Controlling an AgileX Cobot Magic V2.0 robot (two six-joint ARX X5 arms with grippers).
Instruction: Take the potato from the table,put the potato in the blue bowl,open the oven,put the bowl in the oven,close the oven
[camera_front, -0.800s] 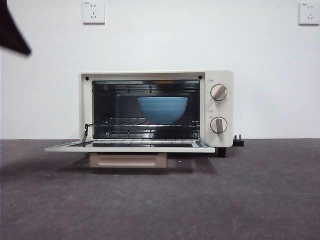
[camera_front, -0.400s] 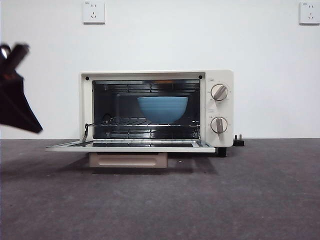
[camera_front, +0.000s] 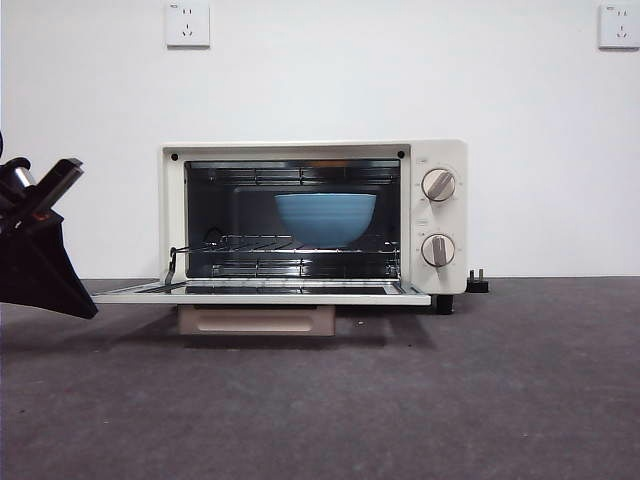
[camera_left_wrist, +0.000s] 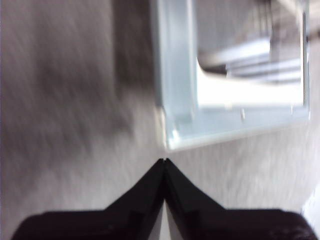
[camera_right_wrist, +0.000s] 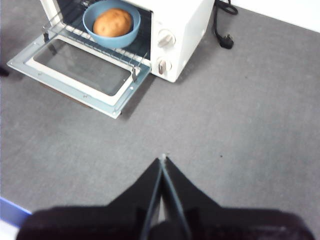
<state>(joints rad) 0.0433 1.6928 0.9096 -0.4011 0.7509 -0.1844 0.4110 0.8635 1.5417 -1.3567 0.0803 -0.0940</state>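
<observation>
The cream-white oven (camera_front: 440, 215) stands with its door (camera_front: 260, 293) folded down flat. On its rack sits the blue bowl (camera_front: 325, 218), and the right wrist view shows the orange-brown potato (camera_right_wrist: 113, 22) lying in the bowl (camera_right_wrist: 112, 42). My left gripper (camera_front: 88, 310) is shut and empty, low at the left, just outside the door's left front corner (camera_left_wrist: 172, 140). My right gripper (camera_right_wrist: 163, 159) is shut and empty too. It hangs over the bare table (camera_right_wrist: 240, 125), well in front of the oven (camera_right_wrist: 180, 20) and to its knob side.
The door's beige handle (camera_front: 255, 320) hangs below the open door. A black plug (camera_front: 477, 283) and its cable (camera_right_wrist: 222, 30) lie by the oven's right side. Two wall sockets (camera_front: 187, 24) sit high on the white wall. Grey table (camera_front: 400, 400) stretches in front.
My left gripper has come down from the top left corner of the front view to the height of the open door, beside its left corner. Oven, bowl and potato have not moved.
</observation>
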